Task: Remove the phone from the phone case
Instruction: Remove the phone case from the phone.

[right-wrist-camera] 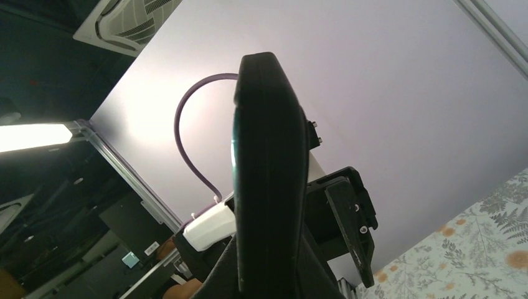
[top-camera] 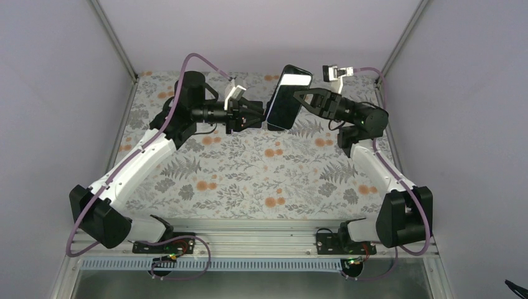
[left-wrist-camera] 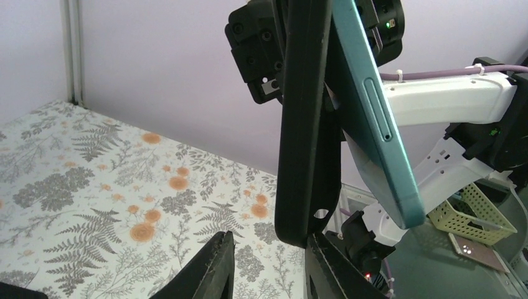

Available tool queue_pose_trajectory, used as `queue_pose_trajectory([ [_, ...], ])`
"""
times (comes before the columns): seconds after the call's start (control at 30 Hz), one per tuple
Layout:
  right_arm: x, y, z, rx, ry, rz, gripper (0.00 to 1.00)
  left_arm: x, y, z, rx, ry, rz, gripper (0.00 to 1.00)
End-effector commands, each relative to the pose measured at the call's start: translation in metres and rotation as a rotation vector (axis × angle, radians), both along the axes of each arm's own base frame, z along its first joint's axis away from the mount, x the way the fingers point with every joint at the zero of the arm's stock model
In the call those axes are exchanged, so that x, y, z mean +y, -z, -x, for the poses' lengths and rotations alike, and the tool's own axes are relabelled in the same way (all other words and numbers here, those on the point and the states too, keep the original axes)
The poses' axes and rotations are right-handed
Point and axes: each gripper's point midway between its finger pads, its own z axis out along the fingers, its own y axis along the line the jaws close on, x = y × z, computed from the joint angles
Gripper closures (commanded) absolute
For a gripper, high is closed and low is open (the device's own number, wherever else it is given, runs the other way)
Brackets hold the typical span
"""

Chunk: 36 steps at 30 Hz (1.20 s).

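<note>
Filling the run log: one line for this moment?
phone: lower end tilted out of case | right pincer: shut on case, aloft | left pincer: open below case

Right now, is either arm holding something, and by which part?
The right gripper clamps the phone case by one long edge; the left gripper holds nothing.

Nothing can be read in any view: no text, brand, number or sign. The phone (left-wrist-camera: 373,118) shows only a plain teal edge and a dark, glossy screen, and the phone case (left-wrist-camera: 305,124) a plain black back. The tabletop (top-camera: 249,162) carries a fern-and-flower print without lettering. A small pale tag (right-wrist-camera: 151,248) in the right wrist view is too blurred to make out.
</note>
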Motion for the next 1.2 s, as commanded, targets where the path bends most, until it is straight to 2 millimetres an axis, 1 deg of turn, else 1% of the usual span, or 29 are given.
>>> queue_pose_trajectory([
  [0.0, 0.015, 0.000, 0.040, -0.099, -0.107, 0.066, 0.97, 0.010, -0.006, -0.026, -0.040, -0.142, 0.004, 0.70],
  [0.13, 0.019, 0.007, 0.038, -0.092, -0.112, 0.085, 0.97, 0.012, -0.011, -0.025, -0.056, -0.150, 0.004, 0.67],
  [0.4, 0.025, 0.013, 0.039, -0.107, -0.132, 0.108, 0.96, 0.013, -0.020, -0.024, -0.083, -0.155, 0.002, 0.63],
  [0.53, 0.029, 0.017, 0.043, -0.128, -0.150, 0.127, 0.96, 0.012, -0.029, -0.022, -0.109, -0.135, 0.006, 0.60],
  [0.7, 0.034, 0.022, 0.051, -0.155, -0.183, 0.157, 0.97, 0.009, -0.034, -0.019, -0.122, -0.100, 0.012, 0.60],
  [0.83, 0.040, 0.028, 0.052, -0.160, -0.206, 0.185, 0.97, 0.006, -0.036, -0.011, -0.108, -0.045, 0.029, 0.60],
  [1.0, 0.045, 0.033, 0.051, -0.157, -0.222, 0.206, 0.97, 0.001, -0.031, -0.003, -0.073, 0.007, 0.038, 0.60],
  [1.17, 0.051, 0.040, 0.046, -0.144, -0.226, 0.230, 0.97, -0.005, -0.029, 0.012, -0.039, 0.094, 0.068, 0.62],
])
